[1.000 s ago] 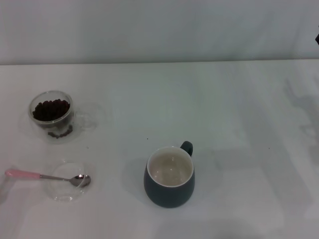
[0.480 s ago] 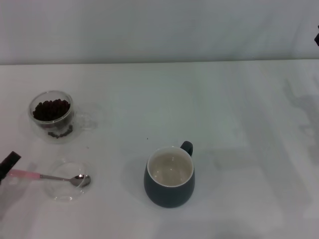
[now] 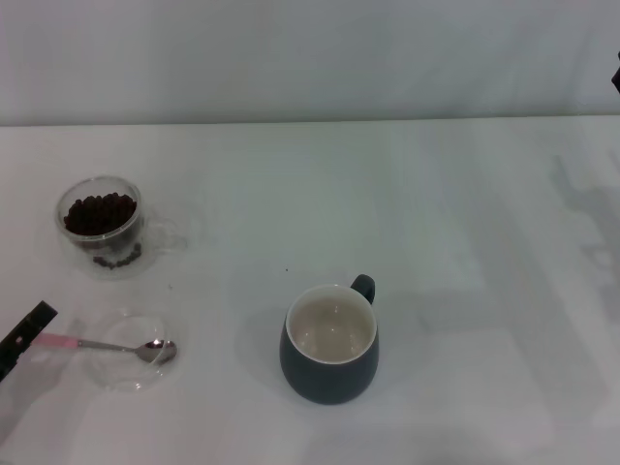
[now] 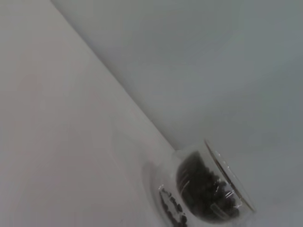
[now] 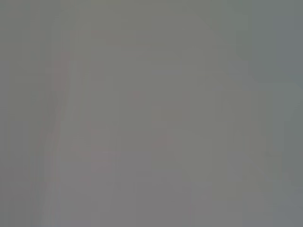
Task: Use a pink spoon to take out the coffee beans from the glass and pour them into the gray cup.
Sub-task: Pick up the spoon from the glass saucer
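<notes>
The pink spoon (image 3: 97, 344) lies at the front left, its metal bowl resting in a flat clear dish (image 3: 131, 373) and its pink handle pointing left. A dark tip of my left gripper (image 3: 27, 331) comes in from the left edge, right at the handle's end; whether it touches is unclear. Behind them stands the glass (image 3: 100, 228) holding coffee beans (image 3: 99, 212). The left wrist view shows that glass (image 4: 208, 189) tilted in the picture, beans (image 4: 201, 187) inside. The gray cup (image 3: 329, 347) stands in the middle, handle to the back right, with nothing inside.
A few loose beans (image 3: 116, 260) show low in the glass's double wall. Only a dark sliver (image 3: 616, 77) at the right edge shows of the right arm. The right wrist view is a blank grey surface.
My left gripper has entered from the left edge and moved up to the end of the spoon's handle. The spoon, glass and cup have not moved.
</notes>
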You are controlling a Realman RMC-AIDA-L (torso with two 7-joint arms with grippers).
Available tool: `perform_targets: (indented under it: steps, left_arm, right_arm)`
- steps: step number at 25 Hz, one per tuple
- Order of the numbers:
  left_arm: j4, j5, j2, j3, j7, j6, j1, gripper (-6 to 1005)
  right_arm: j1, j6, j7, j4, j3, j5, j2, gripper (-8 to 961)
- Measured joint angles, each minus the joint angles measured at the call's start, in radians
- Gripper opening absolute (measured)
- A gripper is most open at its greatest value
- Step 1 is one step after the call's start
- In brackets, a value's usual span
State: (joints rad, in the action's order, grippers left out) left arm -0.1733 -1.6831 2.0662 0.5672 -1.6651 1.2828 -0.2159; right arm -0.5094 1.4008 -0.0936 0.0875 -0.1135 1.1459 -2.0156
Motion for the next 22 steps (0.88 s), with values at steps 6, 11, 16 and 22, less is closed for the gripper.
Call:
perform_targets:
  steps: [6,11,16,22]
  left_arm:
    - [0.0,0.001,0.002,-0.004,0.0,0.002,0.007,775]
    - [0.0,0.001,0.003,-0.004,0.001,-0.001,0.006,644]
    - [0.0,0.004,0.003,0.0,-0.014,0.001,0.0,376]
    - [-0.005,0.005,0.002,-0.001,-0.028,0.018,0.004,180]
  right_arm:
    - [0.002,0.001,0.0,0.0,0.0,0.0,0.0,857]
    - [0.001,0.002,0.0,0.0,0.0,0.0,0.0,857]
    - [0.0,0.001,-0.001,0.0,0.0,0.0,0.0,857]
    - [0.0,0.004,-0.032,0.001,0.0,0.0,0.0,857]
